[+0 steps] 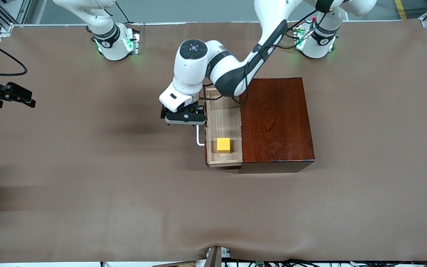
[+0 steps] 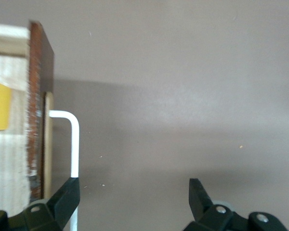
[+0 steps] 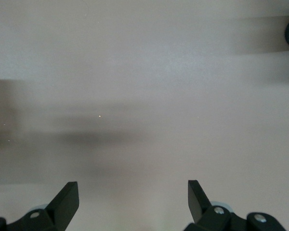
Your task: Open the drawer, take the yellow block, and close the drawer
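We think the first step is done: the drawer (image 1: 224, 128) is pulled out of the dark red-brown wooden box (image 1: 277, 120), and we can see its light wood floor. The yellow block (image 1: 223, 144) sits inside the drawer, in the part of it that is nearer to the front camera, and nothing is touching it. The white handle (image 1: 199, 135) sticks out from the drawer's front, toward the right arm's end of the surface (image 1: 87, 178). The left tool (image 1: 184, 117) hangs just beside the drawer's front, over the handle end that is farther from the front camera. In the left wrist view, the left tool (image 2: 135, 192) has its fingers wide apart and holds nothing; one finger (image 2: 67, 195) is right at the handle bar (image 2: 75, 144), but we cannot tell if it touches. So we judge that the step in hand is letting go of the handle and getting ready to take the block. The next move calls for the left tool to lift, go over the drawer, come down on the block and squeeze it on two flat sides, without bumping the drawer's walls. The left arm reaches from its base over the box, with its wrist bent down in front of the drawer. The right arm waits; its right tool (image 3: 132, 197) is wide and empty, over bare surface well apart from the drawer.
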`<state>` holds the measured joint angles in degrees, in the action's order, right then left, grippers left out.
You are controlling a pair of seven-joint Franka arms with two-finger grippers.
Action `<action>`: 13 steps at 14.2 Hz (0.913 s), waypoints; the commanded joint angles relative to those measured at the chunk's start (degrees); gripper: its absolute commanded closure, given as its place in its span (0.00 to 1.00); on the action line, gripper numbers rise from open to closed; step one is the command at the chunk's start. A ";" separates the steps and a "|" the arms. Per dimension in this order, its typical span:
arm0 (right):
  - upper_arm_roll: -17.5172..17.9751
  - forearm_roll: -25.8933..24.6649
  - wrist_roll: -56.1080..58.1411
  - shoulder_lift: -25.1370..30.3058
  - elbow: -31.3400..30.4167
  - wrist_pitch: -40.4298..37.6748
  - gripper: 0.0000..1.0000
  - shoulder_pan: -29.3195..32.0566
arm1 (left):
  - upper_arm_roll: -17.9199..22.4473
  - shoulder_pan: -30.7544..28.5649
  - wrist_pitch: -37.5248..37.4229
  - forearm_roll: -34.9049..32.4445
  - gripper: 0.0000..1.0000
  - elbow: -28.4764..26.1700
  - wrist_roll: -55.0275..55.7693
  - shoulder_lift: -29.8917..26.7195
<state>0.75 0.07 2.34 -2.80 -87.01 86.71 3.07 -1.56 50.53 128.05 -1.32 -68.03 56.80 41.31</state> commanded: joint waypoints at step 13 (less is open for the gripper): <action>0.57 0.63 -49.45 -6.15 2.89 8.82 0.00 -26.26 | 0.68 -22.12 -27.59 1.85 0.00 -9.30 0.51 -19.23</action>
<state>1.97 1.20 -34.01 -6.50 -85.48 95.35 -19.67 -0.55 30.96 101.07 0.18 -72.05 57.72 26.60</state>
